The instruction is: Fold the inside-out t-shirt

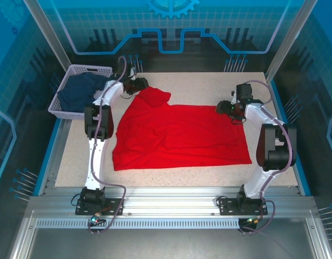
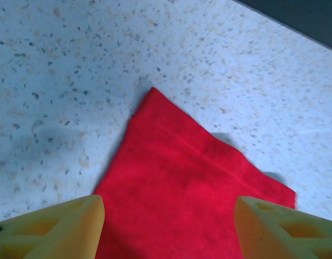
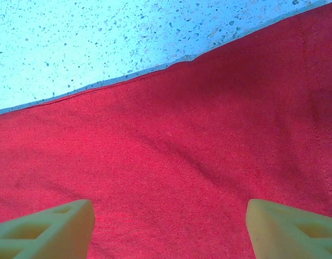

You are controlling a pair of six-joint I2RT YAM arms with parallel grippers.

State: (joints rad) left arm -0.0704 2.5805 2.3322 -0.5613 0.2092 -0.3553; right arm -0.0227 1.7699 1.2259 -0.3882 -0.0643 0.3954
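No legible text, numbers or brand marks on any surface in the three views. One sign-like mark: a blue gear emblem at the top centre of the overhead view, on the blue backdrop panel (cut off by the frame edge, no lettering readable in it). A lighter blue outline runs below it on the same panel.
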